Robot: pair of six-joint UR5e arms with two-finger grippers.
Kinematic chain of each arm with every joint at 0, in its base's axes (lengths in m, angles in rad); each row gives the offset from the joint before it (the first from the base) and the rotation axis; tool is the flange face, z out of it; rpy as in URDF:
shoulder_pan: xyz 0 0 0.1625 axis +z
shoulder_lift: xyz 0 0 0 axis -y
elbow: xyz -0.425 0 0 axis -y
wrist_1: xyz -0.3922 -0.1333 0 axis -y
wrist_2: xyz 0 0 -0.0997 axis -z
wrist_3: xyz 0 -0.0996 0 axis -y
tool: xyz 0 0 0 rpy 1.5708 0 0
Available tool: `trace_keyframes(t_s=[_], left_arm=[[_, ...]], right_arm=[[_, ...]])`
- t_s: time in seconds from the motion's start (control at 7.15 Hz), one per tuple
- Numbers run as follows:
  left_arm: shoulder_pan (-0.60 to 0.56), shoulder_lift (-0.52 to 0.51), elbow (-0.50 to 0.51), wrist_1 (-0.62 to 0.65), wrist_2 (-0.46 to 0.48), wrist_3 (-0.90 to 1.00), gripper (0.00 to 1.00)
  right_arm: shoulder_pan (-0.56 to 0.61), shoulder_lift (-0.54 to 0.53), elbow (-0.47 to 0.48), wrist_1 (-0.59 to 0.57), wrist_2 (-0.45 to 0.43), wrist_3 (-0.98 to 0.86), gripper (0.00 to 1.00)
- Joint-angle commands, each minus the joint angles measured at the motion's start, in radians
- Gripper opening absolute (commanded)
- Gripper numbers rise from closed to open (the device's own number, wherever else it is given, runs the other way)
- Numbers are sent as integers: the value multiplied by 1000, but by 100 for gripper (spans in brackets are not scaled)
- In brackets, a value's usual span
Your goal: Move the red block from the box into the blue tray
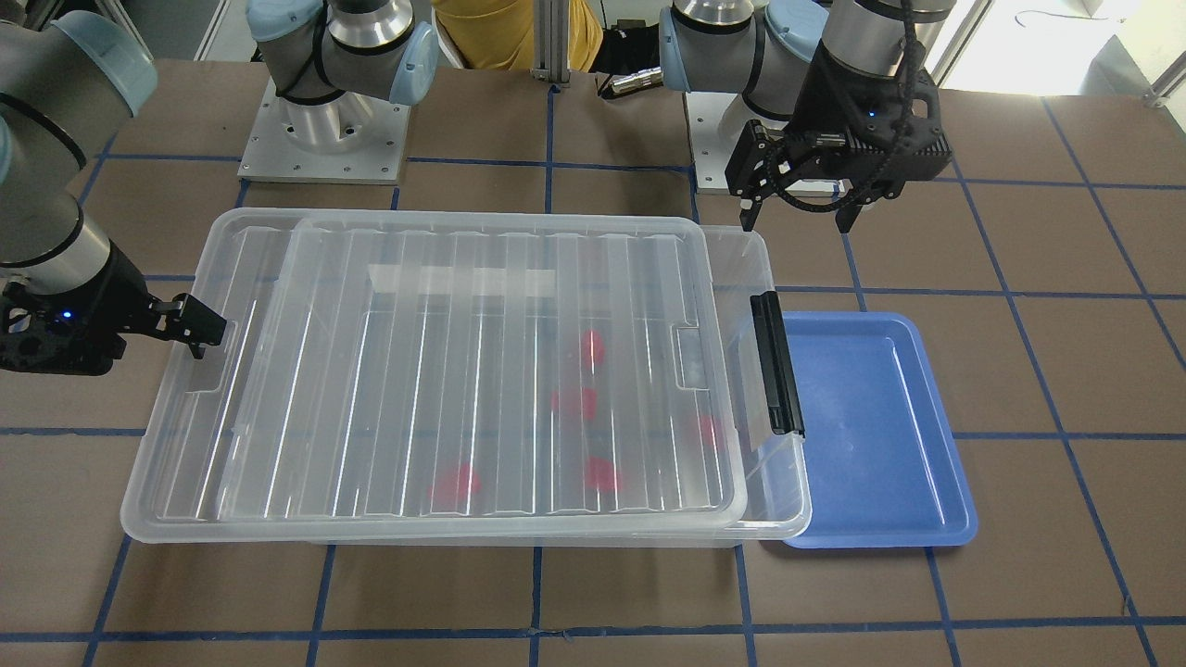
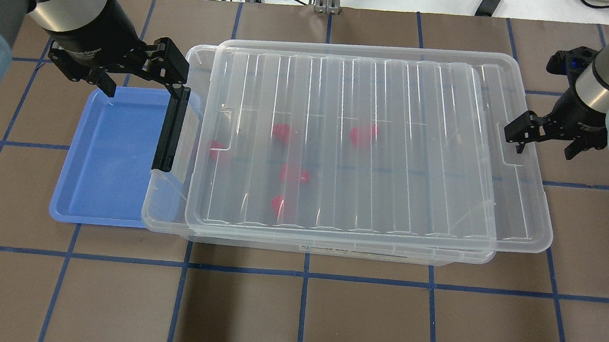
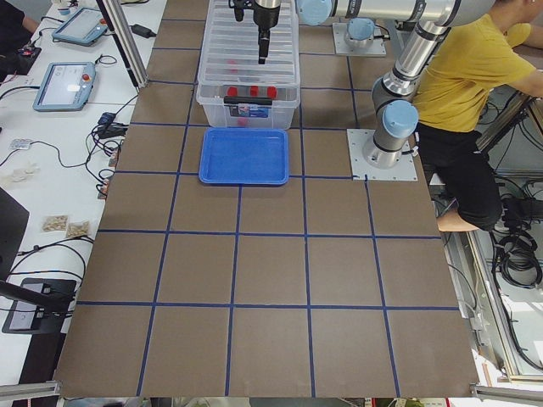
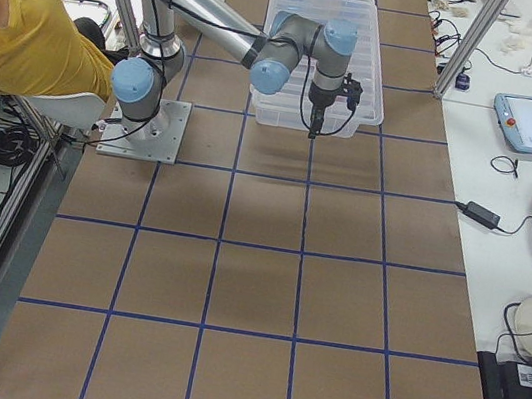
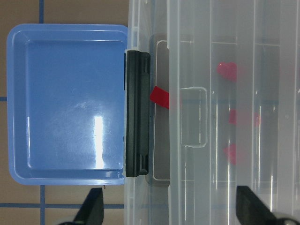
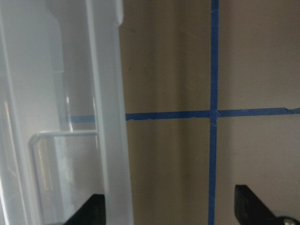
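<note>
Lid [image 2: 403, 108], ribbed clear plastic, askew on rect. box [image 2: 159, 209]; left claw [image 2: 144, 87] & right claw [image 2: 542, 145] spread.

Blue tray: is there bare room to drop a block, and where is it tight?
The tray floor is all bare, with table on three sides. Tight on its fourth side: the box latch sits against it, with the open left gripper hovering near. The lid leaves only a narrow gap by the latch.
</note>
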Motion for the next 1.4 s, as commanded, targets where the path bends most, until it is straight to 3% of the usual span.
trace_keyframes(t_s=[0.0, 0.56, 0.84, 1.26], left_arm=[[0, -1, 0, 0, 0, 0, 100], [-3, -1, -5, -2, -11, 11, 100], [-8, -2, -8, -8, -11, 119, 100], [-11, -38, -29, -15, -6, 610, 100]], right_arm=[[-26, -2, -10, 1, -8, -11, 100], [-44, -11, -7, 6, -54, -60, 100], [-64, -8, -7, 2, -56, -73, 100], [-115, -2, -14, 1, -56, -123, 100]])
